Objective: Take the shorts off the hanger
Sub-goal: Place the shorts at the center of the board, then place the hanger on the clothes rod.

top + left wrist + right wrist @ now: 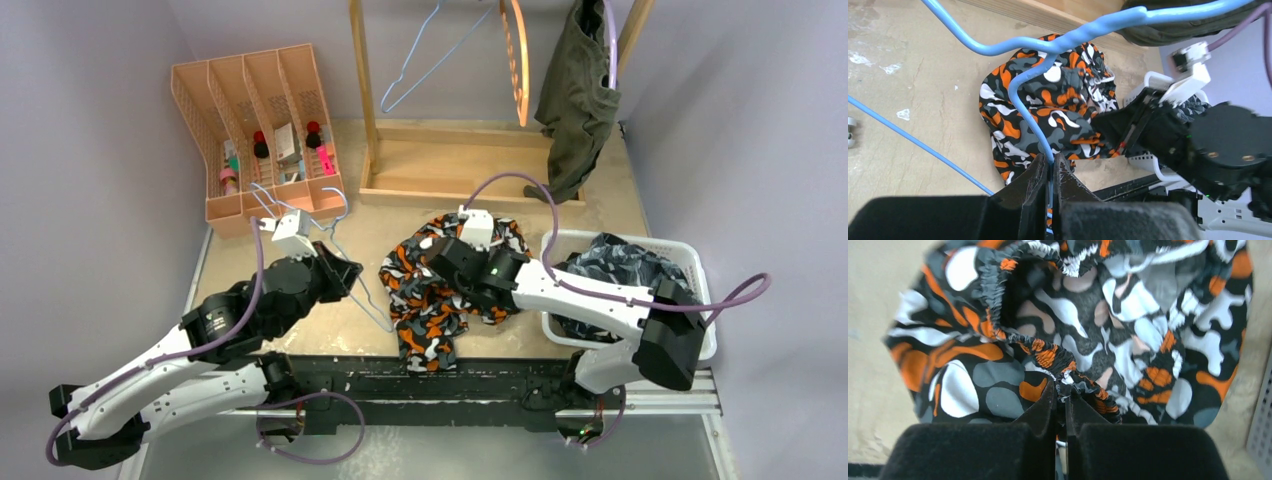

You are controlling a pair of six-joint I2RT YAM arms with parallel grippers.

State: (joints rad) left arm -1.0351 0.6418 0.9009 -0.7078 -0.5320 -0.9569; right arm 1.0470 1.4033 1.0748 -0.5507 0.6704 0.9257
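Observation:
The orange-white-black camouflage shorts [440, 295] lie bunched on the table in front of the rack. My right gripper [438, 262] is shut on their elastic waistband [1063, 385]. My left gripper [348, 272] is shut on the wire of a blue hanger [1048, 75], held just left of the shorts [1068, 110]; I cannot tell whether the wire touches them. The olive green shorts [578, 100] hang from the rack at the back right. The dark blue-grey patterned shorts [620, 262] lie in the white basket. The black shorts are hidden.
A wooden rack [470, 170] at the back carries a light blue hanger [430, 55] and an orange hanger [517, 60]. A pink slotted organiser [255, 130] stands at the back left. The white basket [700, 262] sits at the right, under my right arm.

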